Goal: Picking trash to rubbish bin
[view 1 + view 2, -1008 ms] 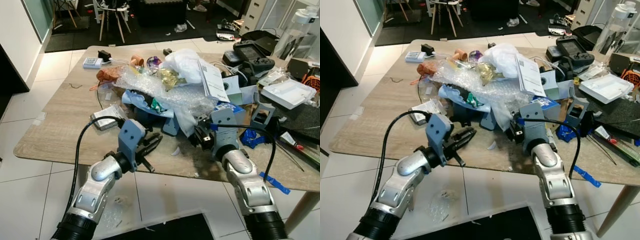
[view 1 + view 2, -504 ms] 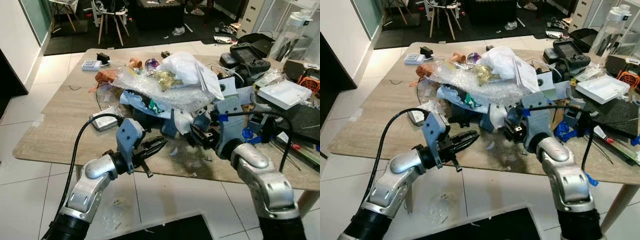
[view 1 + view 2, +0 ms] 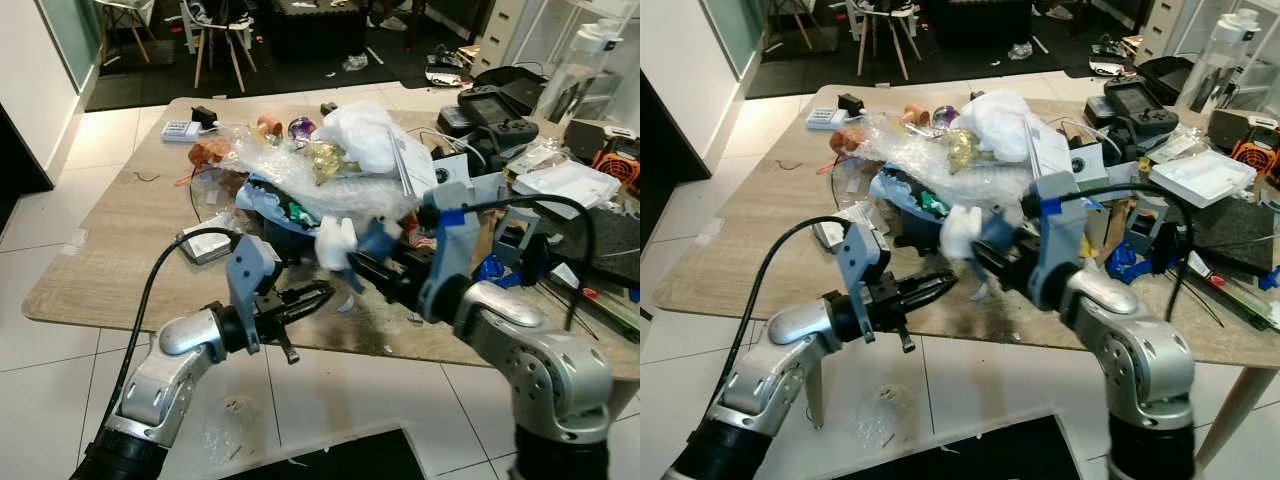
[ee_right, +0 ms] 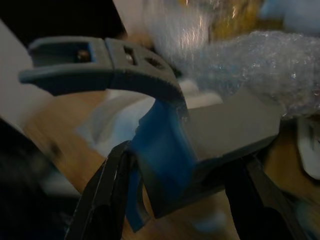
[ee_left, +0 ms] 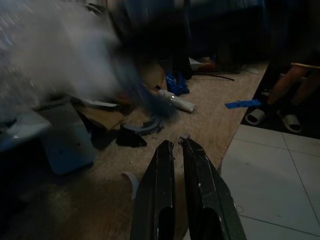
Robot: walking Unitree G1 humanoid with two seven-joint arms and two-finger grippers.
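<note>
Right end effector (image 3: 362,262) grips blue-grey trash (image 4: 200,145) (apparently plastic).

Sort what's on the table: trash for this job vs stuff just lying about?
Job:
right gripper, shut on a blue-grey piece with white wrap
bubble wrap heap
white plastic bag

Lying about:
game controller
white tray
power strip
left gripper, shut, empty

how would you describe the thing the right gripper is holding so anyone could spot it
At the near edge of the wooden table, in front of the bubble wrap heap, the right gripper grips a blue-grey plastic piece with crumpled white wrapping. Unlike the rest, it is lifted clear of the pile.
</note>
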